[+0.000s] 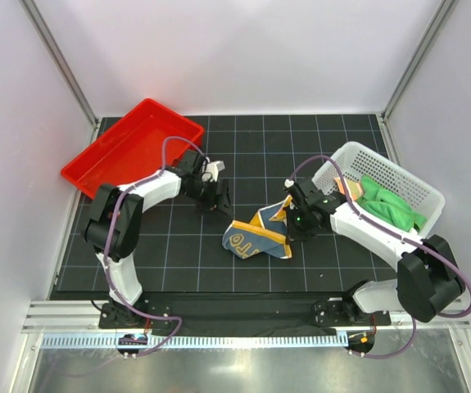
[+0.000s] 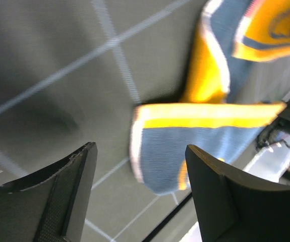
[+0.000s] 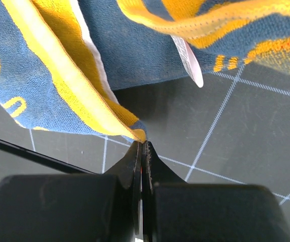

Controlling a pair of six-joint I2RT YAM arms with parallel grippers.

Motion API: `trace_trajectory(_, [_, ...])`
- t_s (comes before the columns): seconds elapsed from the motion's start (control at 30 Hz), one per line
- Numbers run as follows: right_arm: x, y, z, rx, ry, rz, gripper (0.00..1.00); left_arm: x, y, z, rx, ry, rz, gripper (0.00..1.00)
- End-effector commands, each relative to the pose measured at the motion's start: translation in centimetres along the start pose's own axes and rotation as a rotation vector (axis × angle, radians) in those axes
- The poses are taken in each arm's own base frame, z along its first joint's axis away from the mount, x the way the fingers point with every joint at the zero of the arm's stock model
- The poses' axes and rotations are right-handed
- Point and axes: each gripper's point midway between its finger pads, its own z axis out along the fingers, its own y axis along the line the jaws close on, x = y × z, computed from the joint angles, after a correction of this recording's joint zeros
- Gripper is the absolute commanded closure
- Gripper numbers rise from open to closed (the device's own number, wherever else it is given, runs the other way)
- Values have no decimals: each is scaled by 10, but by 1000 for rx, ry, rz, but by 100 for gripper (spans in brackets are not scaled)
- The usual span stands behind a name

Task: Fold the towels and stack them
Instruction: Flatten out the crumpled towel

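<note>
While the right arm stretches in from the near right corner with its elbow low and wrist dipped toward the mat, the right gripper (image 1: 291,233) (image 3: 142,146) is clenched on a yellow corner of the yellow-and-blue lettered towel (image 1: 255,236) (image 3: 44,75). This towel lies crumpled near the middle of the black gridded mat (image 1: 178,262), partly lifted on its right side. The left arm is folded sharply, elbow toward the near left, forearm angled toward the centre. The left gripper (image 1: 219,201) (image 2: 139,148) hangs just left of the towel with its jaws spread and nothing between them; its wrist view shows the towel (image 2: 185,136) blurred beyond the fingers.

A green towel (image 1: 391,205) lies bunched in the white perforated basket (image 1: 346,151) at the right, partly covered by the right arm. A scrap of orange and white (image 1: 348,187) at the basket's near edge is too small to identify. The towel's lettering is folded over and only partly readable. A red tray (image 1: 133,147) sits tilted at the far left.
</note>
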Motion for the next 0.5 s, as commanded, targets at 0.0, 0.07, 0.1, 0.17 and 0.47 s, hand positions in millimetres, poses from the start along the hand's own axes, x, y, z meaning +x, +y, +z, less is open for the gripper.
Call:
trace_trajectory(0.0, [-11,11,-4,-44,-51,25,99,7,-36,4,143,25,62,27])
trace_trajectory(0.07, [-11,9,-4,-33,-55,24,99,22,-43,12,161,76,68,27])
trace_trajectory(0.1, [-11,9,-5,-32,-57,26,99,29,-41,15,155,97,57,27])
trace_trajectory(0.17, [-12,8,-6,-26,-62,30,99,40,-42,19,143,133,45,28])
trace_trajectory(0.47, [-19,36,-18,-190,-113,-26,99,2,-75,7,132,-12,355,24])
